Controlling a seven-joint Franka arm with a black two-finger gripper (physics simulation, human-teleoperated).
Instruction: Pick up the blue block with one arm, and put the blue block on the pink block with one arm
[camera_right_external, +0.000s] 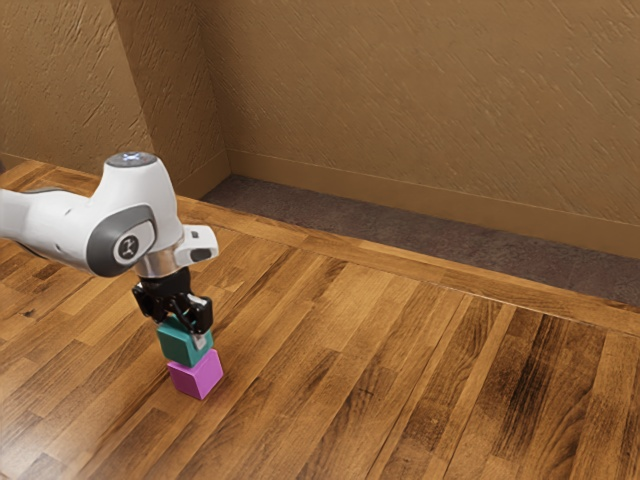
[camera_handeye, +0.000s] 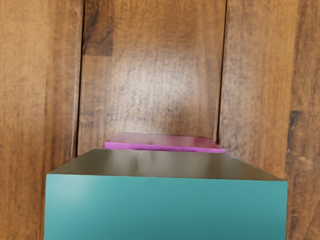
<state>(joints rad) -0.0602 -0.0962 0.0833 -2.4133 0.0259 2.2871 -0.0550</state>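
From the side: gripper (camera_right_external: 185, 322) closed narrowly on blue block (camera_right_external: 184, 346), fingers pressed against its upper sides. Block directly beneath the hand, sitting on pink block (camera_right_external: 197, 376), offset slightly toward the exterior view's left, on the wooden table (camera_right_external: 400, 380).

From the wrist: blue block (camera_handeye: 165, 207) just under the hand, pink block (camera_handeye: 165, 143) showing beyond its far edge.

No legible text, number or brand; merely a small unreadable mark on the arm's grey joint cap (camera_right_external: 127, 246).
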